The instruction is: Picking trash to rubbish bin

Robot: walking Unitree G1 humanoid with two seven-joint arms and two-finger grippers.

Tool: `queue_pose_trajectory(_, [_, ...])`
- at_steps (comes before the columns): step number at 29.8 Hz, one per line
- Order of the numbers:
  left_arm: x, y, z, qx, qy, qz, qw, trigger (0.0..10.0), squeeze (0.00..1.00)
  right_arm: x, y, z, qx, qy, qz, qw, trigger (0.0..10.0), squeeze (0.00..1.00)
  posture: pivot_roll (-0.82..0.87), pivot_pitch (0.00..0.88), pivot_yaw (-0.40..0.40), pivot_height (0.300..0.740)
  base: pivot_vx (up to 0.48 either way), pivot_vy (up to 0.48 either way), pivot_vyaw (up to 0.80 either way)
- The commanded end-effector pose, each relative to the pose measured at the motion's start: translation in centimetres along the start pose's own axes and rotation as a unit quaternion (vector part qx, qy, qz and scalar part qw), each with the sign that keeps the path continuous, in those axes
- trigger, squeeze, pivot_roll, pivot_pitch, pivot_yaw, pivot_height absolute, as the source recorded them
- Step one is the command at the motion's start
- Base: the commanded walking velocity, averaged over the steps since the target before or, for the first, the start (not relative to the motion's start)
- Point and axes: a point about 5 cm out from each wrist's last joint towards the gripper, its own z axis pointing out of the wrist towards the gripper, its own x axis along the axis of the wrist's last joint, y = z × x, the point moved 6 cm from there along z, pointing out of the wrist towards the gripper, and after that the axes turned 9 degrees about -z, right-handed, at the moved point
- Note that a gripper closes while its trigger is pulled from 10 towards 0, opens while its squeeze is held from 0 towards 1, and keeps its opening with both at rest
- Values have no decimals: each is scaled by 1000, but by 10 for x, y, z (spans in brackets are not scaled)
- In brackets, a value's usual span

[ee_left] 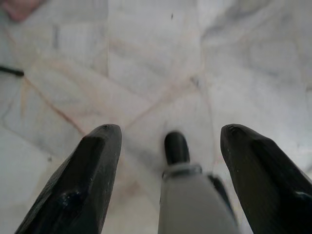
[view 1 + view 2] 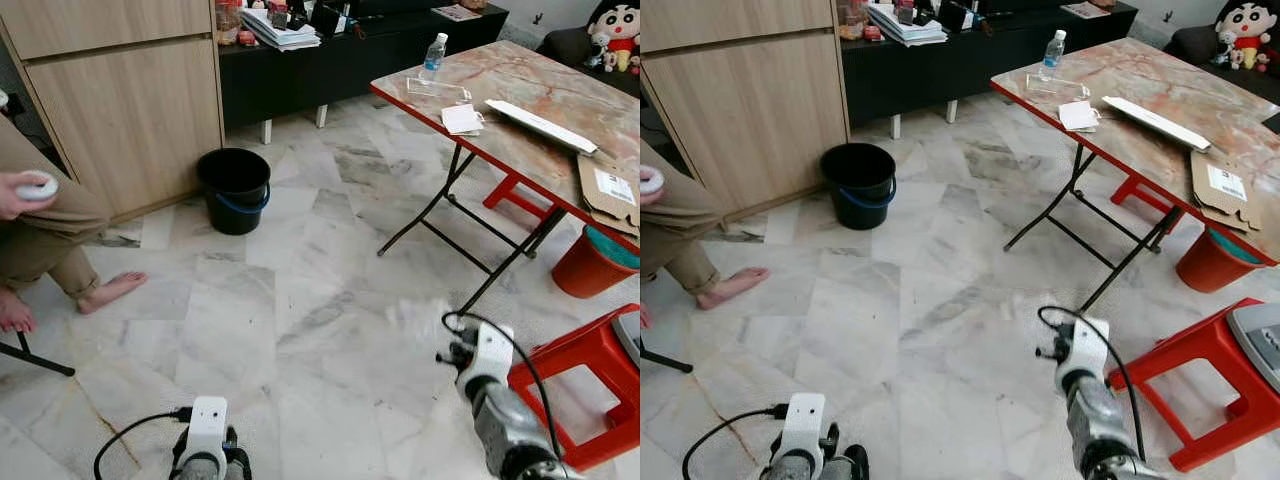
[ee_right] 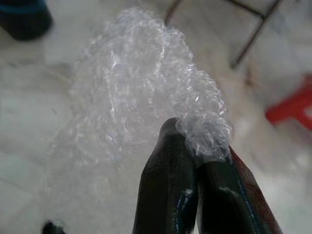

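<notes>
A crumpled sheet of clear bubble wrap (image 3: 141, 92) hangs from my right gripper (image 3: 196, 151), whose two black fingers are shut on its edge. In the left eye view the bubble wrap (image 2: 420, 318) shows faintly above the marble floor, just ahead of my right wrist (image 2: 486, 356). The black bucket (image 2: 235, 188) with a blue handle stands open on the floor by the wooden cabinet, well ahead and to the left of that wrist. My left gripper (image 1: 168, 134) is open over bare floor, nothing between its fingers, and its arm (image 2: 205, 440) is low at the bottom edge.
A person sits at the left, a bare foot (image 2: 110, 290) on the floor and a hand holding a white object (image 2: 38, 186). A folding table (image 2: 520, 110) with papers and a bottle stands at the right. Below it are a red stool (image 2: 590, 370) and an orange bucket (image 2: 590, 265).
</notes>
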Motion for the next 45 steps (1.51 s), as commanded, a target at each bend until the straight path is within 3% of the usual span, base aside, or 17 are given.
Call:
queue_pose_trajectory(1, [23, 10, 4, -12, 38, 2, 999, 10000, 0, -22, 11, -6, -13, -34, -7, 999, 10000, 0, 27, 174, -166, 740, 0, 0, 0])
queue_pose_trajectory(3, [35, 11, 7, -13, 56, 2, 998, 10000, 0, -28, 12, -8, -15, -42, -8, 999, 10000, 0, 27, 174, -166, 740, 0, 0, 0])
queue_pose_trajectory(5, [82, 15, 12, -16, 128, 6, 992, 10000, 0, -40, 16, -12, -22, -57, -6, 998, 10000, 0, 21, 173, -165, 740, 0, 0, 0])
queue_pose_trajectory(6, [82, 15, 12, -16, 128, 6, 992, 10000, 0, -40, 16, -12, -22, -57, -6, 998, 10000, 0, 21, 173, -165, 740, 0, 0, 0])
queue_pose_trajectory(7, [107, 19, 13, -21, 167, 13, 986, 10000, 0, -43, 18, -14, -25, -62, -6, 998, 10000, 0, 23, 172, -163, 740, 0, 0, 0])
queue_pose_trajectory(8, [107, 19, 13, -21, 167, 13, 986, 10000, 0, -43, 18, -14, -25, -62, -6, 998, 10000, 0, 23, 172, -163, 740, 0, 0, 0])
queue_pose_trajectory(10, [134, 24, 12, -30, 206, 28, 978, 10000, 0, -41, 17, -13, -25, -59, -2, 998, 10000, 0, 23, 170, -161, 740, 0, 0, 0])
queue_pose_trajectory(12, [139, 28, 11, -37, 214, 35, 975, 10000, 0, -40, 17, -12, -25, -57, -1, 998, 10000, 0, 23, 170, -161, 740, 0, 0, 0])
queue_pose_trajectory(15, [139, 28, 11, -38, 215, 36, 975, 10000, 0, -40, 17, -12, -25, -57, -1, 998, 10000, 0, 23, 170, -161, 740, 0, 0, 0])
queue_pose_trajectory(20, [119, 36, 10, -42, 194, 59, 978, 10000, 0, -28, 14, -9, -21, -35, -3, 999, 10000, 0, 23, 168, -163, 740, 0, 0, 641])
queue_pose_trajectory(32, [118, 40, 9, -42, 195, 52, 978, 10000, 0, -25, 14, -8, -19, -32, -2, 999, 10000, 0, 23, 173, -170, 740, 230, 0, 762])
queue_pose_trajectory(45, [116, 41, 9, -42, 191, 45, 980, 10000, 0, -23, 15, -8, -18, -30, 4, 999, 10000, 0, 16, 174, -181, 740, 351, 0, 0])
